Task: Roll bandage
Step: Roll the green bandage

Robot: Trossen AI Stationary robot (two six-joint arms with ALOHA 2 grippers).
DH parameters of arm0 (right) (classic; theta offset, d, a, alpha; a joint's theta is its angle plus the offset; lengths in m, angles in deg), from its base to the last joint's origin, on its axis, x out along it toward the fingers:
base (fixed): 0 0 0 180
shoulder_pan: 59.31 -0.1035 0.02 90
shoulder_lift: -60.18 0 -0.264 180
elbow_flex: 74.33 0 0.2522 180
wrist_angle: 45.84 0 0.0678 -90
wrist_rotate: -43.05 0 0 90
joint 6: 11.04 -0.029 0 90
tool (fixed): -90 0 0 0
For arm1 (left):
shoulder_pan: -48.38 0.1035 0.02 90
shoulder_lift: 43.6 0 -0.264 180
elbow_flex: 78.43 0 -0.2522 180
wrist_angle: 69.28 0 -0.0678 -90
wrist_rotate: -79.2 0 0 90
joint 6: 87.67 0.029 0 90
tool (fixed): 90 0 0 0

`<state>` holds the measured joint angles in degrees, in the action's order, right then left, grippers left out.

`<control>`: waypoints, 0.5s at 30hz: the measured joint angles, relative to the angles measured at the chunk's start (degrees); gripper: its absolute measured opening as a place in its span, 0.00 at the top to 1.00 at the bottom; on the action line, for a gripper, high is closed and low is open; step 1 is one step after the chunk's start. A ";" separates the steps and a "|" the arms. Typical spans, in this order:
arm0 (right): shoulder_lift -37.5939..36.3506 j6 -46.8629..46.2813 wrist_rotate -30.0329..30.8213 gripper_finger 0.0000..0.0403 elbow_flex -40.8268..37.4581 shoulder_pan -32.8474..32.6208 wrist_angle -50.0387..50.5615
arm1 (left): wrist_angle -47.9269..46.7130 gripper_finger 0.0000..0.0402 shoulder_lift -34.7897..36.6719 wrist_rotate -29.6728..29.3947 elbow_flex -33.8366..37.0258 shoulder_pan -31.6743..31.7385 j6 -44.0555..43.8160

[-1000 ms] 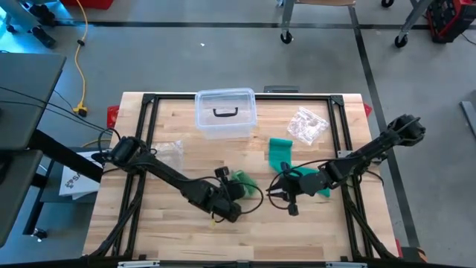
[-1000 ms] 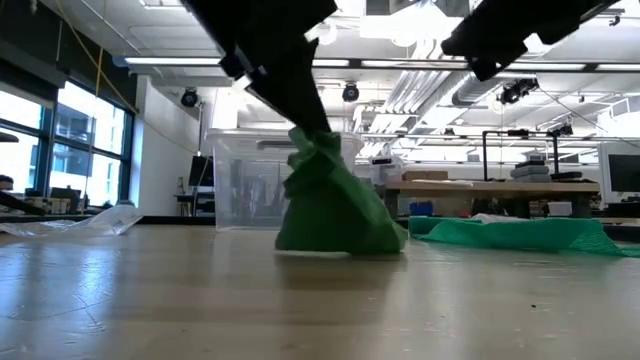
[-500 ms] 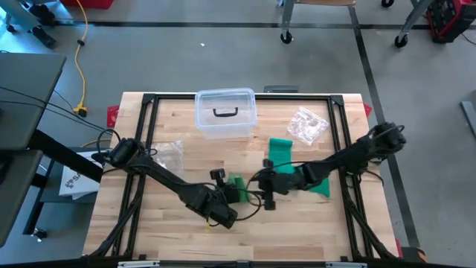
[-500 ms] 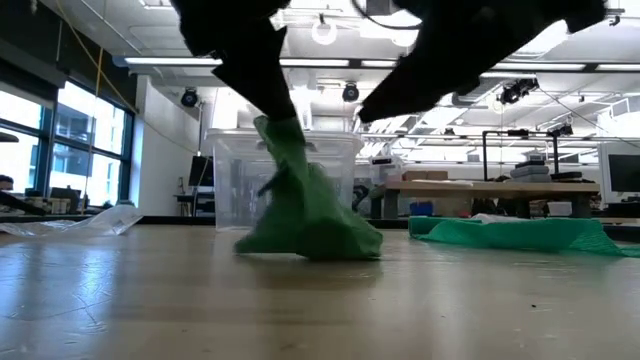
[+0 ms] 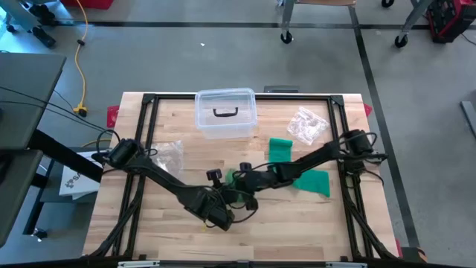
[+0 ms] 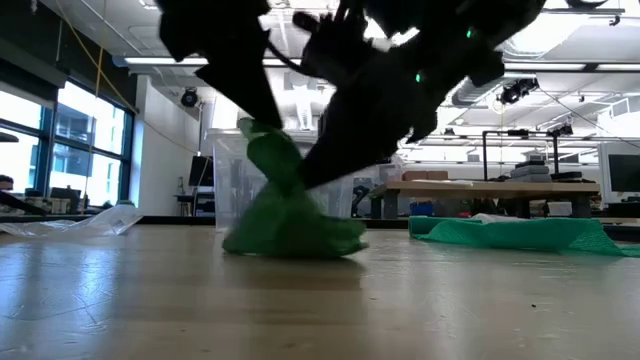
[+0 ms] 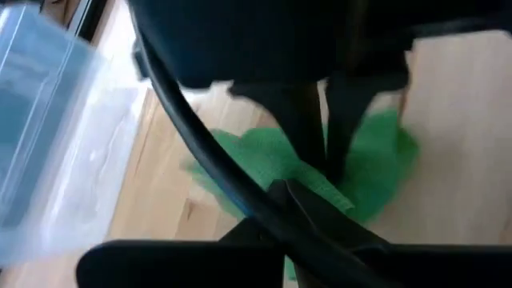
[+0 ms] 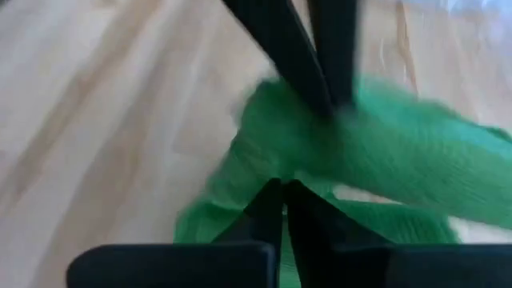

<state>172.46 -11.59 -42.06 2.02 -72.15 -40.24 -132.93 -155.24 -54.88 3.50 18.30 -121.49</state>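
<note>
A pale wooden table [image 5: 171,231] with a black frame is seen. A clear plastic box [image 5: 224,113] stands at its far edge. Mid-table, a crumpled green mesh bandage [image 6: 285,215] is pinched by the left gripper [image 5: 232,195] and the right gripper [image 5: 236,179], both closed on it. No writing is legible.

I see a light wooden table [image 5: 178,231] with a black frame running along its edges. A clear plastic box [image 5: 225,113] with a dark handle on its lid sits at the middle of the far edge. A crumpled clear wrapper [image 5: 308,124] lies near the far right corner, another clear wrapper [image 5: 171,151] near the left edge. A green bandage [image 5: 301,179] is bunched up at the table's centre, and another green strip lies to the right.
</note>
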 joint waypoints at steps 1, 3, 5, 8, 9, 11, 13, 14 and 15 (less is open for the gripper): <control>0.19 -0.87 -0.01 0.96 -0.45 0.48 0.07 | -1.53 1.00 0.00 0.00 0.00 -0.29 -1.35; 0.11 -2.35 -0.13 0.96 -1.62 1.23 0.32 | -5.36 1.00 0.02 -0.15 0.00 -0.94 -5.08; -0.51 -3.64 -0.03 0.98 -2.79 1.39 1.13 | -10.15 1.00 0.02 -0.10 0.00 -1.71 -9.63; -0.76 -4.16 -0.05 0.99 -3.17 1.18 2.86 | -16.41 1.00 0.02 -0.19 0.00 -2.74 -16.17; -0.76 -4.18 -0.16 0.99 -3.17 0.81 3.38 | -17.62 1.00 0.02 -0.17 0.00 -2.94 -17.40; -0.76 -5.11 -0.14 0.99 -3.17 0.17 4.63 | -18.91 1.00 0.02 -0.13 0.00 -3.30 -19.05; -1.62 -6.46 0.98 1.00 -3.19 -0.63 7.57 | -20.28 1.00 0.02 -0.15 0.00 -3.72 -20.25; -2.04 -7.90 2.12 1.00 -3.23 -1.07 9.59 | -21.25 1.00 0.02 -0.15 0.00 -3.96 -20.85; -3.13 -10.13 3.62 1.00 -3.26 -1.55 12.46 | -22.14 1.00 0.02 -0.13 0.00 -4.13 -21.57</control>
<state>169.34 -21.73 -38.44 -1.24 -73.69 -27.78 -155.07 -155.22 -55.01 3.50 14.17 -143.06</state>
